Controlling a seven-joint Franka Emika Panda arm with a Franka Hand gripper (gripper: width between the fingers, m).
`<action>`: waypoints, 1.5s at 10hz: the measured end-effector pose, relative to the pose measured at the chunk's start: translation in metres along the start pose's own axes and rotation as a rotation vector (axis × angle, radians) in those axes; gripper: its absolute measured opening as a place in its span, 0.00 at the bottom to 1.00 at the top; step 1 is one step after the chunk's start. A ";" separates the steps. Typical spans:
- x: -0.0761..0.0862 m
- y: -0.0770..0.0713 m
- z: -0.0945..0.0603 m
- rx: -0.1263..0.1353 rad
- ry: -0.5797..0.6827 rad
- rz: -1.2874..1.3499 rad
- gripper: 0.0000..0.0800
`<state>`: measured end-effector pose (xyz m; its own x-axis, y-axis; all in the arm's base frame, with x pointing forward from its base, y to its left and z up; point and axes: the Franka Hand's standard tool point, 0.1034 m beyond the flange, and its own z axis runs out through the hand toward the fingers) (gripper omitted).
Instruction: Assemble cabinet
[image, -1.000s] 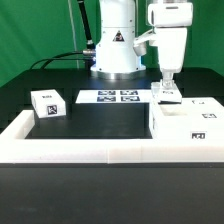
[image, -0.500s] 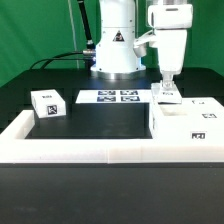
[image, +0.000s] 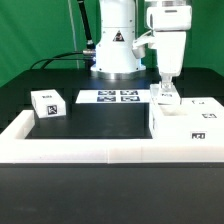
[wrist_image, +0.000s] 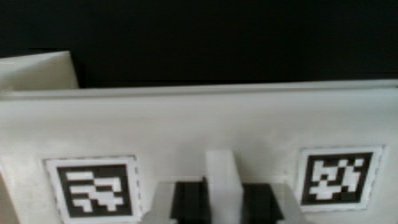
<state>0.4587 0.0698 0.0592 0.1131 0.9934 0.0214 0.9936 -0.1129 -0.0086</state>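
Observation:
My gripper (image: 166, 86) stands at the exterior view's right, pointing down. It is shut on a small white cabinet block (image: 166, 97) with tags, just behind the large open cabinet body (image: 186, 122). In the wrist view the block (wrist_image: 196, 120) fills the lower part of the frame, with a tag on each side. A thin white ridge (wrist_image: 222, 185) on it sits between my two black fingers (wrist_image: 185, 203). Another small white tagged block (image: 47, 103) lies apart at the exterior view's left.
The marker board (image: 108, 97) lies flat in front of the robot base (image: 115, 50). A long low white border rail (image: 90, 150) runs along the front and up the left side. The table top is black.
My gripper has stayed in place with the small block; nothing has moved.

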 end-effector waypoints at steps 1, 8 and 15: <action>0.000 0.000 0.000 0.006 -0.004 -0.001 0.09; -0.001 0.000 0.000 0.023 -0.012 -0.012 0.09; -0.001 0.000 0.000 0.028 -0.014 -0.041 0.09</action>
<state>0.4586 0.0690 0.0589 0.0723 0.9973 0.0086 0.9968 -0.0720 -0.0355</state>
